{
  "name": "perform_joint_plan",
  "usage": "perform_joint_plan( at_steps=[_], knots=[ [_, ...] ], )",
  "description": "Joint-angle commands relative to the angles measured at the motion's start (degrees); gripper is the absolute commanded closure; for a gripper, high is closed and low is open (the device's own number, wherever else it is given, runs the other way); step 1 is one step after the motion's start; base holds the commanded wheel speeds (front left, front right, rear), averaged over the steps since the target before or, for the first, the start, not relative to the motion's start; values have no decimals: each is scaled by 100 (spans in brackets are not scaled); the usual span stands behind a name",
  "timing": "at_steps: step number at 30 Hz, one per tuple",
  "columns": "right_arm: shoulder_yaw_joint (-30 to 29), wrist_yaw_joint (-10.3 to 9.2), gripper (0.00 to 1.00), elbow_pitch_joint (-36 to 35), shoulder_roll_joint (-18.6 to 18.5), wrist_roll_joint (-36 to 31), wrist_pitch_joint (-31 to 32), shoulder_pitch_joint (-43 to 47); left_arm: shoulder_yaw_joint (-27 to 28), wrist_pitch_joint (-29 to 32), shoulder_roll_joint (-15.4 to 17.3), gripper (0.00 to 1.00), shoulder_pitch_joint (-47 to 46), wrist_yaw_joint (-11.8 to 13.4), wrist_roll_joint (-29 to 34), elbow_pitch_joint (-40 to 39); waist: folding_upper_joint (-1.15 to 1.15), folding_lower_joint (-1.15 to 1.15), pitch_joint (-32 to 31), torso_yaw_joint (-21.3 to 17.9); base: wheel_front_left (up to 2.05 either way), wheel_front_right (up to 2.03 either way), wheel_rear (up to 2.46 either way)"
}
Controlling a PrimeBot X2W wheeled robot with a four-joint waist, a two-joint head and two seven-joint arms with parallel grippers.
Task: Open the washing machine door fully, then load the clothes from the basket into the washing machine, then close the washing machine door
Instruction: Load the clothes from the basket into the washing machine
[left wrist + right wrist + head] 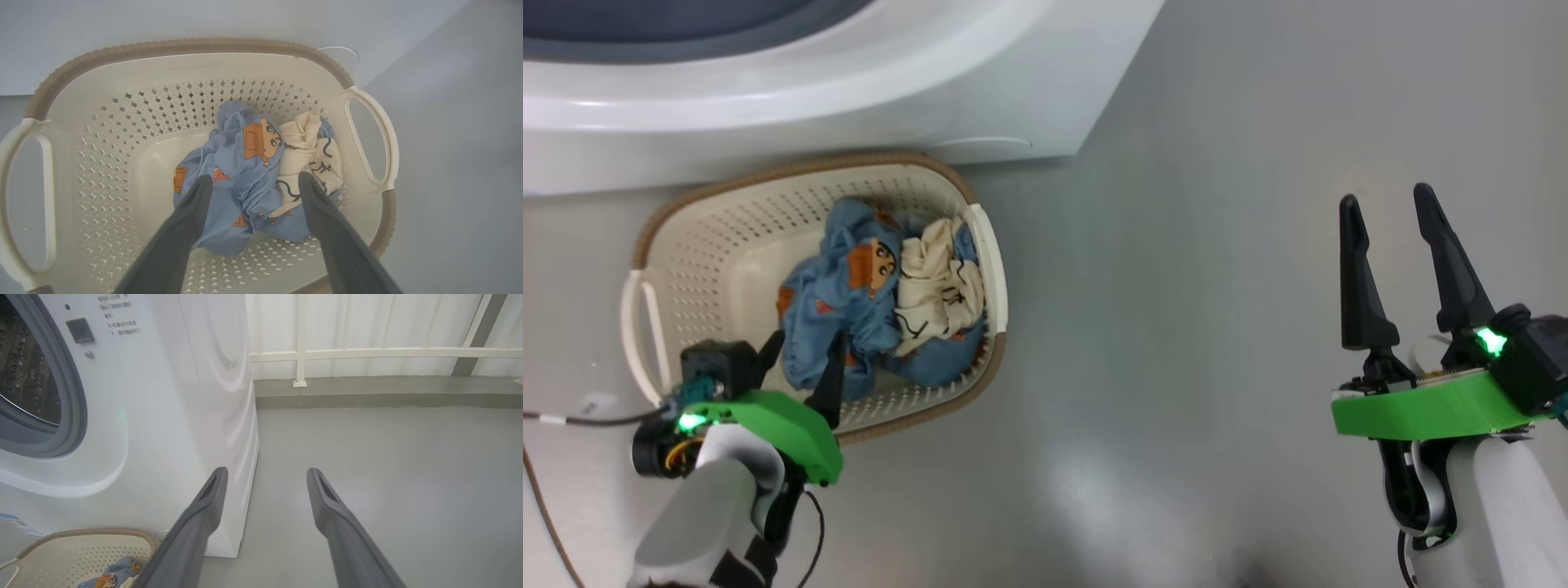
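Observation:
The cream basket (984, 245) stands on the floor against the front of the white washing machine (849, 98). In it lie the clothes, a light blue garment (849, 302) with orange prints and a cream one (935, 286) bunched to its right. My left gripper (807, 339) hangs open just over them; in the left wrist view its fingers (184, 228) straddle the blue garment (237, 163) beside the cream one (302, 155). My right gripper (1386, 196) is open over bare floor, far to the right. The drum (24, 375) shows through the gasket (73, 400). The washing machine door is out of view.
Grey floor (1176, 327) stretches to the right of the basket and machine. A low ledge with a white railing (367, 353) and pale curtain closes off the far side. A thin cable (572, 420) runs along the floor at my left arm.

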Motion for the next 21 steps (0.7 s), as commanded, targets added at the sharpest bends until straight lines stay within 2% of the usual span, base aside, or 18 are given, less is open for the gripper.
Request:
perform_joint_plan(
  at_steps=[1,11,21],
  knots=[
    [158,25,0,-169,-11,56,-46,-56,22,-17,142,0,-167,4,-67,170,0,0,236,-136,0,0,0],
    [454,25,0,-258,-11,151,-46,-330,-330,215,330,0,-948,4,-156,888,0,0,743,-332,0,0,0],
    [622,25,0,-419,-11,325,-46,-542,-723,598,535,0,-1411,4,-328,989,0,0,1180,-547,0,0,0]
  ],
)
